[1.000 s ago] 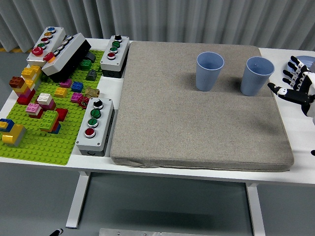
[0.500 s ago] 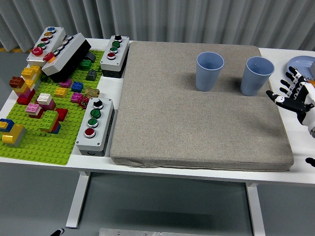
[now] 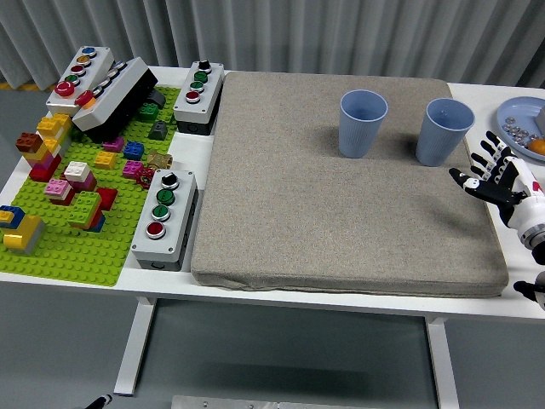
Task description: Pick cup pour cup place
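Observation:
Two light blue cups stand upright on the grey mat [image 3: 341, 196] near its far edge: the left cup [image 3: 363, 123] and the right cup [image 3: 444, 130]. My right hand [image 3: 496, 177] is at the mat's right edge, just below and right of the right cup, fingers spread and holding nothing. It does not touch the cup. My left arm is out of view.
A blue plate [image 3: 521, 116] with small items sits at the far right. Left of the mat are grey button boxes [image 3: 164, 215] [image 3: 198, 95] and a green baseplate [image 3: 77, 204] with several coloured bricks.
My right hand has moved straight down at the mat's right edge near the right cup. The plate now shows more fully.

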`<state>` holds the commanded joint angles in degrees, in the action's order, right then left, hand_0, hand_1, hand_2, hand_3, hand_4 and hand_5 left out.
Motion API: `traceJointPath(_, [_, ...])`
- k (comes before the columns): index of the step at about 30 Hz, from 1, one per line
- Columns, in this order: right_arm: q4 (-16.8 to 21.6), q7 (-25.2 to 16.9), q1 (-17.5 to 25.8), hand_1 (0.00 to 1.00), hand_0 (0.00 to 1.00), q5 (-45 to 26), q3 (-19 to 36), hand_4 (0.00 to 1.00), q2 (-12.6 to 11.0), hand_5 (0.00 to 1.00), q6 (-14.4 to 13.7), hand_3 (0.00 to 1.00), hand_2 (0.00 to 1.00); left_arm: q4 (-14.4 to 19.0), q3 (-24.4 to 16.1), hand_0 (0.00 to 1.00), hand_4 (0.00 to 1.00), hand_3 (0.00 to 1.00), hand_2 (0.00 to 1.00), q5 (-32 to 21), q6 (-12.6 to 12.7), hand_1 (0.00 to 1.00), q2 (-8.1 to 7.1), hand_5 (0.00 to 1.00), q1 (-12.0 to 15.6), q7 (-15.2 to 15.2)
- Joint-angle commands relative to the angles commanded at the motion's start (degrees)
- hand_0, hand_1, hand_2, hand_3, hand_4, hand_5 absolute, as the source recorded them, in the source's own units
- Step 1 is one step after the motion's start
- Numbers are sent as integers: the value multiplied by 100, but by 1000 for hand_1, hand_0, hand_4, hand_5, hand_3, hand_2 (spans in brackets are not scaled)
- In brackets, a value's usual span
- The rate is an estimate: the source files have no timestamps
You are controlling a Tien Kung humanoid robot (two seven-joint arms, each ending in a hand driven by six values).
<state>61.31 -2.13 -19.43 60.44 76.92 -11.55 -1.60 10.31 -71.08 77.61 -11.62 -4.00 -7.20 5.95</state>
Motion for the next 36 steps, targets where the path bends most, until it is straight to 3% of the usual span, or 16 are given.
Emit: traceJointPath(36, [-676,-130,-625,897,937,-354,-319,808,16,132,58,945,972,0,125,816,595,790,896,-67,6,833,-35,998,-83,-28])
